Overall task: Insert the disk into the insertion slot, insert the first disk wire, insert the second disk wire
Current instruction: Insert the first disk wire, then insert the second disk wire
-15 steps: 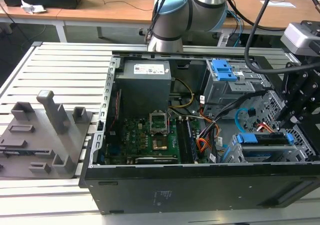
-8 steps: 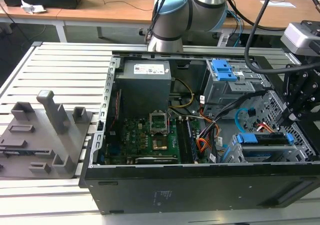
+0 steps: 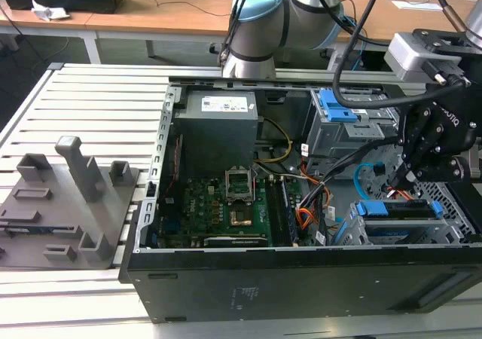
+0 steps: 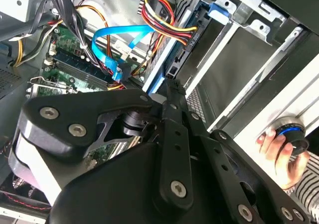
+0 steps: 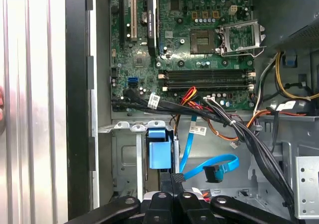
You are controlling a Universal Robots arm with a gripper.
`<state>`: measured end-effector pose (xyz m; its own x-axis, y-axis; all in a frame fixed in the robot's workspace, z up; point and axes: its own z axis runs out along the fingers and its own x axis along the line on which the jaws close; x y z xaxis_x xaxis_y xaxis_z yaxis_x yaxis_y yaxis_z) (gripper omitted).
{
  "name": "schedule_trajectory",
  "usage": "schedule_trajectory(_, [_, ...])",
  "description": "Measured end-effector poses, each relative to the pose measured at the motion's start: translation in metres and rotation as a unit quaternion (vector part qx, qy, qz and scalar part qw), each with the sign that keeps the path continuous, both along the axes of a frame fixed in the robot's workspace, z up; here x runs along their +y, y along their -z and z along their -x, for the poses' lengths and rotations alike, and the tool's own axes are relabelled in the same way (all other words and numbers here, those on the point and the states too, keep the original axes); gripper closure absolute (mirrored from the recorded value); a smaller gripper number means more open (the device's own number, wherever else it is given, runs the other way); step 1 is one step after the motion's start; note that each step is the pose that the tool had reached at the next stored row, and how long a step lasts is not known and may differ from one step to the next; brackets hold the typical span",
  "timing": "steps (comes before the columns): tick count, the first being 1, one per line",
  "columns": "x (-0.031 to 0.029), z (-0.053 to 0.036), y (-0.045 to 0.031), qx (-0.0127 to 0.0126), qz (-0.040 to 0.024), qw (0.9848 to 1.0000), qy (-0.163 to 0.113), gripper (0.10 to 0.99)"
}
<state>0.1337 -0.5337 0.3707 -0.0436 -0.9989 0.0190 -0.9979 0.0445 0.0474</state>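
1. I hold my gripper point(image 3: 409, 179), fingers pressed together, low inside the open computer case point(image 3: 301, 286), just above the disk point(image 3: 401, 208).
2. The blue-framed disk sits in the grey perforated bay point(image 3: 450, 202).
3. The light-blue cable point(image 5: 212, 165) loops beside the gripper.

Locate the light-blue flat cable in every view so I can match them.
Exterior view: second disk wire, on the exterior view's right of the motherboard.
Second wrist view: second disk wire looped over the motherboard.
First wrist view: second disk wire looped on the case floor.
Shared landmark: the motherboard.
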Motion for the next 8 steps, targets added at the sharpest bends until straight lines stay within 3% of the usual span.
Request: schedule_trajectory(8, [0.0000,0.0003,0.0000,0.0000,0.0000,1.0000,0.000,0.980])
